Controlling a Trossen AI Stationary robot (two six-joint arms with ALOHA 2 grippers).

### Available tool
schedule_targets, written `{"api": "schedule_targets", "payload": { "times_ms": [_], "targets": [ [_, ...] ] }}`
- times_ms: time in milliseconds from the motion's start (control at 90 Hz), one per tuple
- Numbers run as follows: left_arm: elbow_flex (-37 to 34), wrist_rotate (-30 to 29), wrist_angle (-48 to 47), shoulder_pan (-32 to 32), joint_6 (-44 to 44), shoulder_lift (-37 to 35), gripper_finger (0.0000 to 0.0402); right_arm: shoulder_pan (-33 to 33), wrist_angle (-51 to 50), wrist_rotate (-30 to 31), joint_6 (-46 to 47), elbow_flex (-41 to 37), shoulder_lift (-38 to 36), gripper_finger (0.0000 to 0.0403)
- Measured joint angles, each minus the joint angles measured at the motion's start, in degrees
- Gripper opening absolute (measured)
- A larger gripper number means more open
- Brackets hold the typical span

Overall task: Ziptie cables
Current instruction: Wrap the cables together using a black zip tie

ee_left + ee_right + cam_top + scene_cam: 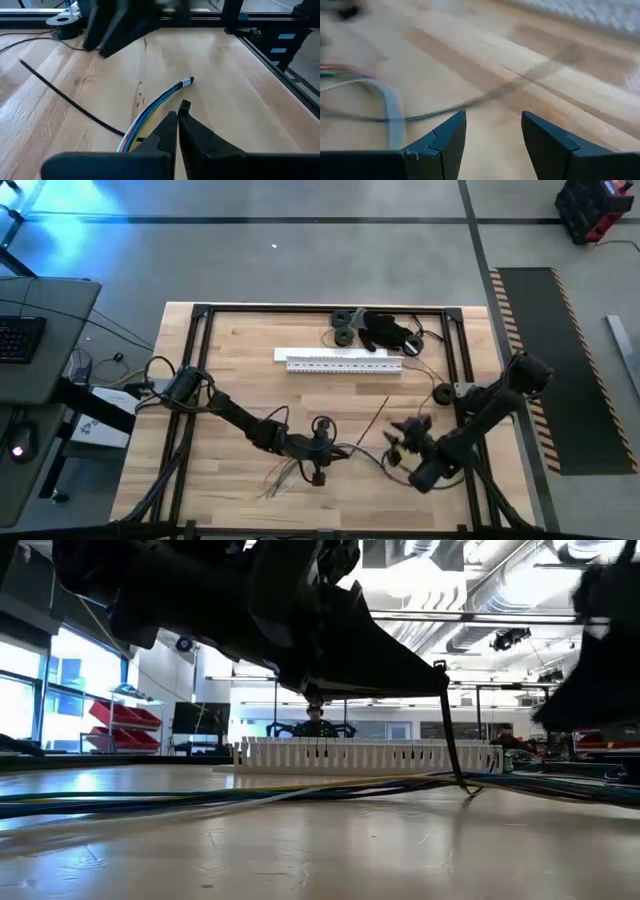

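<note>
The cables [285, 472] are being seen fanned out loose at the near edge of the table [230, 370], running from there as a bundle toward the middle. In the left wrist view the cables [150, 107] are being shown as a coloured bundle ending in a bound tip, lying on the wood just beside the left gripper [178, 125], whose fingers are being held pressed together with the end of a black zip tie between them. From above, the left gripper [322, 452] is being held over the cables near the table's middle front. The right gripper [405, 442] is being kept just to its right, its fingers [445, 137] spread apart and empty above the wood. The thin dark zip tie is sticking out tilted between the two arms. Farther back, white strips [340, 360] are lying across the table, and beyond them dark rolls [345, 328] are resting by the far rail
</note>
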Motion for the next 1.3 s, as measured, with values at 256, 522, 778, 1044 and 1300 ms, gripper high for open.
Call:
{"api": "schedule_targets", "payload": {
  "times_ms": [256,522,778,1044,1300],
  "targets": [
    [0.00,0.12,0.37,-0.51,0.02,0.02,0.0000,-7.35,29.29,1.67,-6.37,-14.67,-0.15,0.0177],
    [0.00,0.10,0.45,-0.51,0.04,0.02,0.0000,-15.70,47.39,-4.01,-24.79,-17.66,-0.07,0.0177],
    [0.00,0.10,0.43,-0.51,0.09,0.02,0.0000,-19.23,51.61,-7.96,-33.18,-17.68,-0.07,0.0151],
    [0.00,0.10,1.47,-0.50,-0.01,0.04,0.0000,-15.85,58.41,-9.23,-44.49,-17.68,-0.04,0.0015],
    [0.00,0.09,3.15,0.49,-2.59,0.07,0.0000,-13.47,58.68,-6.25,-59.03,-12.72,-0.02,0.0001]
  ]
}}
